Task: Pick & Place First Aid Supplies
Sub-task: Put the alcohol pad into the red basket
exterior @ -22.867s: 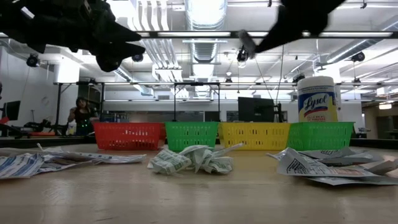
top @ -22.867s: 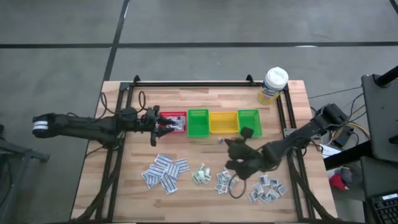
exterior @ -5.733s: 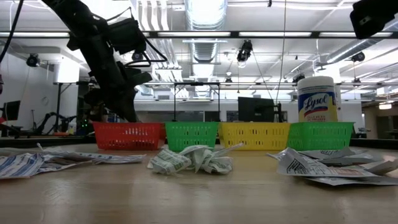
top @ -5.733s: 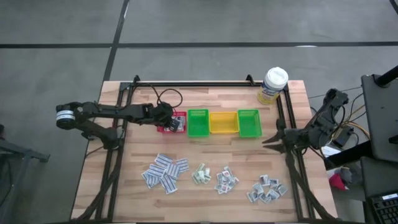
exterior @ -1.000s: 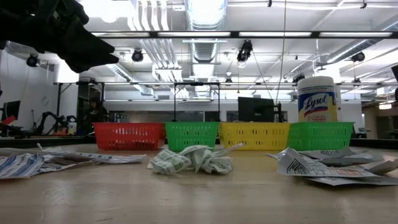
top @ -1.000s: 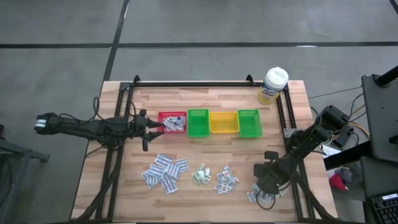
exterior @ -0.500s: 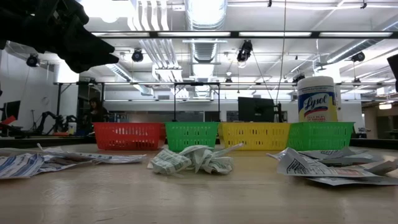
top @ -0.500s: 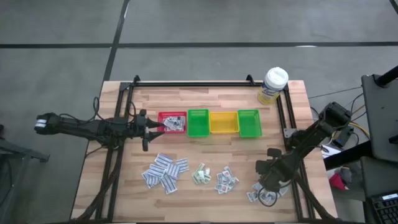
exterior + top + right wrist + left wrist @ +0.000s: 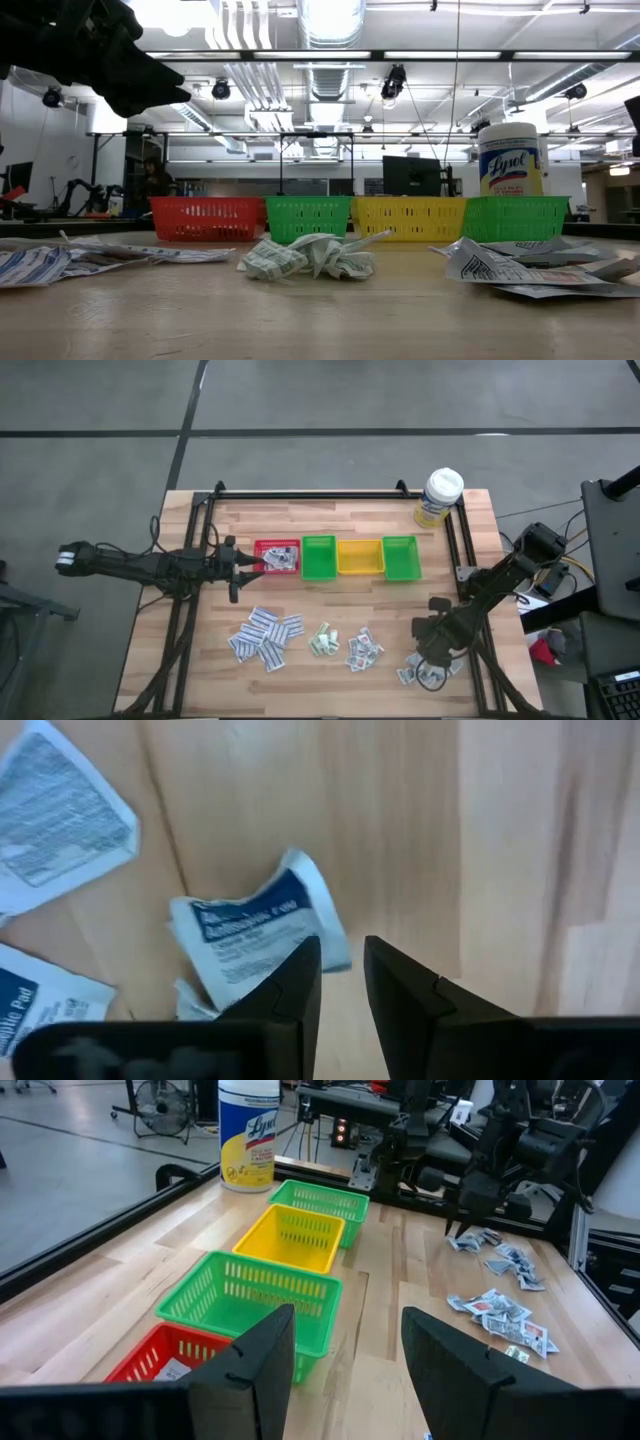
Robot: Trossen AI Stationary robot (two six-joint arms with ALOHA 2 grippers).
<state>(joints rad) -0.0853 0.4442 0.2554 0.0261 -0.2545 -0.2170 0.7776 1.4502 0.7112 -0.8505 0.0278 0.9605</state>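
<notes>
The first aid supplies lie in piles along the table's near side: strips, crumpled ones, squarish ones and a right pile. My right gripper points down over that right pile. Its fingers stand narrowly open at the corner of a white packet with blue print. My left gripper waits level and open beside the red bin, which holds a few packets. My right gripper points straight down, with one fingertip over the blue-print packet's edge, and that corner shows in the gap. I cannot tell whether the fingers touch it. The packet lies crumpled on the wood.
Red, green, yellow and green bins stand in a row mid-table. A white-capped bottle with a yellow label stands at the far right corner. Black rails frame the table. Other packets lie around the right gripper.
</notes>
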